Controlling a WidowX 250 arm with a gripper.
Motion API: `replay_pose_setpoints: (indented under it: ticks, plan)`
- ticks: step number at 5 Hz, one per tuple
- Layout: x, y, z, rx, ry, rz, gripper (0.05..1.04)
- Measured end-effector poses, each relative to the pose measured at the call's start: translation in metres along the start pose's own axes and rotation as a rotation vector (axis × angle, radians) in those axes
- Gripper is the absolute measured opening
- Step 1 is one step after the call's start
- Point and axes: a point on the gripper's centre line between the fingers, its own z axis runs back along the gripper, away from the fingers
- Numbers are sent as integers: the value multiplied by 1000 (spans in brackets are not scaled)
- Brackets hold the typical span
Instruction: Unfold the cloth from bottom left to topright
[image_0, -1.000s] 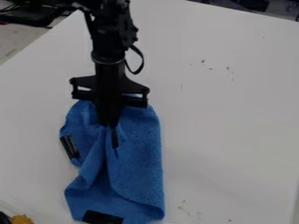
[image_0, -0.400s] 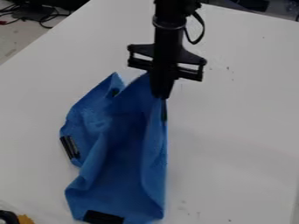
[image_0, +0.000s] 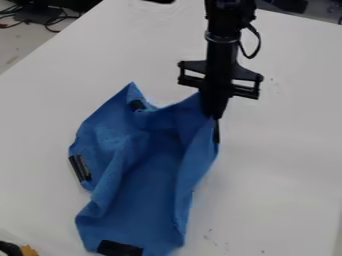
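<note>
Cloth (image_0: 150, 170), blue, one piece: on the bench (image_0: 287, 165), from left of the frame's centre down to its bottom edge. Drawn up at its upper right to the tool; pointed at its upper left; dipped between these two peaks. Rumpled along its left part, with a raised fold slanting down towards the lower left; hollow and shaded through the middle.

Tool (image_0: 215, 117), black: right of centre, in the upper half of the frame, pointing down at the end of the black arm (image_0: 224, 45) from the top edge. Clamped on the upper right part of the cloth.

Black strips on the cloth: one (image_0: 80, 168) at its left edge, upright with a slight tilt; one (image_0: 120, 248) at its bottom edge, nearly level; one dark patch (image_0: 137, 105) near its upper left point.

Bench: white, with small dark specks at lower right of centre.

Cables (image_0: 50, 20), dark and reddish: upper left of the frame, beyond the bench.

Orange-yellow item (image_0: 28, 250): lower left corner, cut by the frame, beside a black one (image_0: 9, 248).
</note>
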Motion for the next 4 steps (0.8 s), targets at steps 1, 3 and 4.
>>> replay_pose_setpoints:
  ticks: [1, 3, 4]
  plan:
    - [11, -14, 2, 1, -12, -64, 63]
    - [24, -28, -1, -49, -21, -100, 63]
    - [25, -41, -6, -79, -31, -120, 89]
